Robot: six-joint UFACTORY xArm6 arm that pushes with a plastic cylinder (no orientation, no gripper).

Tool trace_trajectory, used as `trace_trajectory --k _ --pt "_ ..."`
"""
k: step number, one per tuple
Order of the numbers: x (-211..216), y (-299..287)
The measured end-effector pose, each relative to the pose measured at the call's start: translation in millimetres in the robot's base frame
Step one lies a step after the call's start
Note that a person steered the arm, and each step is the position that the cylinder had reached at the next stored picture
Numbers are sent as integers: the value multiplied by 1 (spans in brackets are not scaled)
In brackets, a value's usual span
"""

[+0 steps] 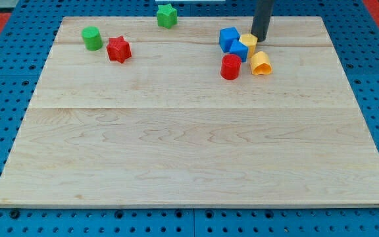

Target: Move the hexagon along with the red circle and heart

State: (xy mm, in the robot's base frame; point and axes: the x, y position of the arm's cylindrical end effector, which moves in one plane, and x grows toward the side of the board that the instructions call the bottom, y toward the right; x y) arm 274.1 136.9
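My tip [260, 38] stands near the view's top right, just right of and touching or nearly touching a yellow hexagon [248, 44]. The hexagon sits against two blue blocks: a blue cube [228, 38] to its left and a second blue block [239, 51] just below it. A red circle [230, 67], a short cylinder, lies below these blue blocks. A yellow heart [260, 63] lies to the right of the red circle and below my tip.
A green cylinder [92, 38] and a red star [118, 49] lie at the top left. A green star [167, 15] sits at the board's top edge. The wooden board [189, 145] lies on a blue pegboard.
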Motion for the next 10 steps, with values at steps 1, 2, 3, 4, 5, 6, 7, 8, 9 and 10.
trace_trajectory --k 1,2,3,4,5,6,7,8,9,10 --pt "40 -1" --pt "61 2" --pt "36 43" --pt "18 12" --pt "59 -7" --pt "96 -32" --pt "98 -33" --pt "106 -45" --pt "152 -83" --pt "160 -163"
